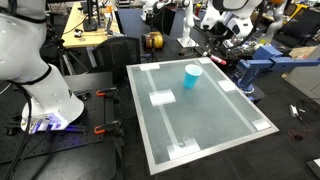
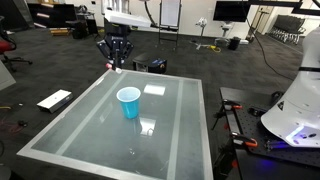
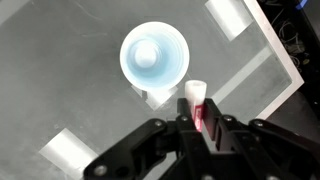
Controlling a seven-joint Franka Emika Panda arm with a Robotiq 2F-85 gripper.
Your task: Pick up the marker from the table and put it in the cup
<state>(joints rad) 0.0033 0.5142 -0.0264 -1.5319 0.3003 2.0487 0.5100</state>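
Note:
The light-blue cup (image 3: 154, 57) stands upright on the pale grey-green table (image 3: 60, 70), and the wrist view looks down into its light-blue inside. It also shows in both exterior views (image 1: 192, 75) (image 2: 128, 101). My gripper (image 3: 197, 120) is shut on the reddish-pink marker (image 3: 196, 96), whose pale end sticks out past the fingertips. In the wrist view the marker's tip lies just off the cup's rim, not over its opening. In an exterior view the gripper (image 2: 115, 52) hangs high above the table's far part. In the other the gripper (image 1: 226, 30) is at the top.
White patches of reflected light lie on the table (image 3: 228, 17) (image 3: 68, 150) (image 1: 161, 98). The table's white rim (image 3: 285, 60) runs close by on the right. Lab benches, chairs and other robots stand around the table (image 1: 210, 135) (image 2: 175, 125).

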